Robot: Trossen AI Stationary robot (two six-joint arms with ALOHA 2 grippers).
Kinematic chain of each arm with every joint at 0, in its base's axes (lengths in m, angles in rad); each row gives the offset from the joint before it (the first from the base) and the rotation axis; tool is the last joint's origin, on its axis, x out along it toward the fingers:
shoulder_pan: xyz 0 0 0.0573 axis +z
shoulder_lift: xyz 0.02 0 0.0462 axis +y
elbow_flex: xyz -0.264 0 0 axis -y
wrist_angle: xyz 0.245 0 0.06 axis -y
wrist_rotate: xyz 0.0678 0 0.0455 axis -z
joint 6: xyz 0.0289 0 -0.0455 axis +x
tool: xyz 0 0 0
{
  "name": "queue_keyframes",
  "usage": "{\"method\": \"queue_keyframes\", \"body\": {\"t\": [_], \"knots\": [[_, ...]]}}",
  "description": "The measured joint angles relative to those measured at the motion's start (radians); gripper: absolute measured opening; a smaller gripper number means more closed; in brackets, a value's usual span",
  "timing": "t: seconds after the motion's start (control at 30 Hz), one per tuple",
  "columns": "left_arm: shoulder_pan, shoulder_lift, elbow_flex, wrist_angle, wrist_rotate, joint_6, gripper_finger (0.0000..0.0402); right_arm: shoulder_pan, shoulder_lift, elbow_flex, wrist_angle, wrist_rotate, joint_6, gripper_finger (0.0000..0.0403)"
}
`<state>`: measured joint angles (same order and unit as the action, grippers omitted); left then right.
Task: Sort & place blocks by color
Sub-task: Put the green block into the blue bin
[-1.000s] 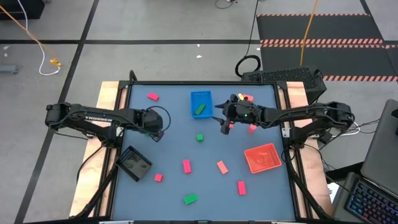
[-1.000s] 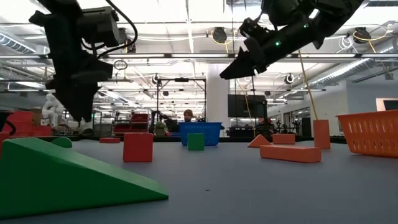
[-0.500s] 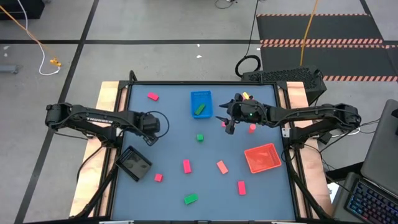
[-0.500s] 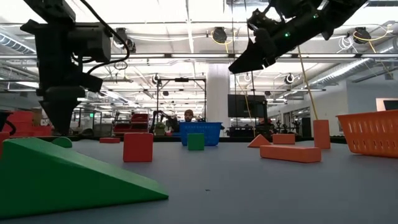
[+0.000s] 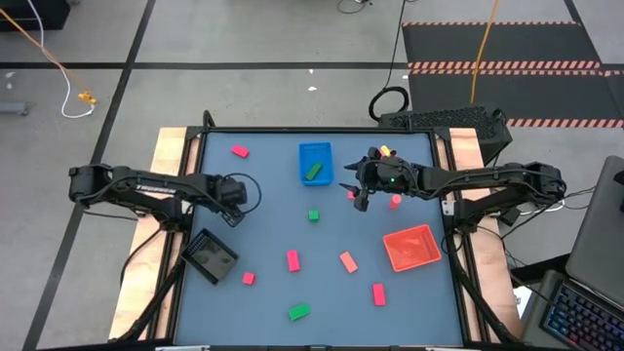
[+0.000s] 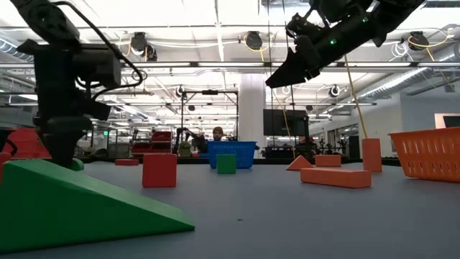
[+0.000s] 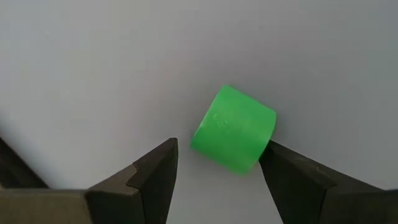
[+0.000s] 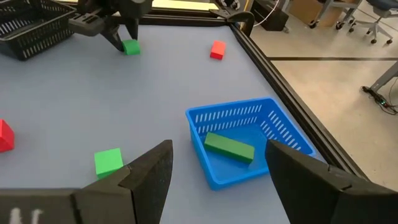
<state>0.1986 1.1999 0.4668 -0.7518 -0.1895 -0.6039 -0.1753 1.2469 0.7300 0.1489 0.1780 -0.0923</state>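
A small green block (image 7: 233, 127) lies on the grey table near its left side. My left gripper (image 7: 219, 148) points down over it, open, with one finger on either side; the block sits nearer one finger. Seen from above, the left gripper (image 5: 232, 198) hides this block. My right gripper (image 5: 359, 198) hangs open above the table, right of the blue tray (image 5: 315, 162), with nothing between its fingers. A long green block (image 8: 229, 147) lies in that tray. Other green, pink and salmon blocks lie scattered on the table. My left gripper comes at the green block from above with its fingers apart. One finger (image 7: 292, 177) stands right beside the block's edge (image 7: 266, 138); I cannot tell whether it touches. The block rests on the table.
A black tray (image 5: 212, 255) stands near the left gripper on its near side, and a red tray (image 5: 411, 247) at the right. A loose green cube (image 5: 313, 215) lies mid-table; a green wedge (image 6: 79, 201) lies at the near edge.
My left gripper has sunk toward the table and shifted a little toward the table's left edge, coming down around the green block. Its fingers have stayed apart.
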Motion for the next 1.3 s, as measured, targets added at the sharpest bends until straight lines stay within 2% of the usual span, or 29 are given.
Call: {"method": "queue_keyframes", "body": {"t": [0.4,0.7,0.83,1.0,1.3], "knots": [[0.004,0.003,-0.005,0.100,-0.033,0.006,0.0229,0.000,0.000,0.000,-0.001,0.000,-0.002,0.0251],[0.004,0.004,-0.005,0.107,-0.032,-0.008,0.0229,0.000,0.000,0.000,-0.004,0.000,-0.002,0.0251],[0.004,0.004,-0.005,0.103,-0.026,-0.047,0.0204,0.000,0.000,0.000,-0.004,0.000,-0.002,0.0251],[0.003,0.004,-0.005,0.103,-0.008,-0.057,0.0135,0.000,0.000,-0.001,-0.004,0.000,-0.002,0.0251],[0.004,0.009,0.020,0.134,0.019,-0.056,0.0132,0.000,0.000,-0.001,-0.004,0.000,-0.002,0.0251]]}}
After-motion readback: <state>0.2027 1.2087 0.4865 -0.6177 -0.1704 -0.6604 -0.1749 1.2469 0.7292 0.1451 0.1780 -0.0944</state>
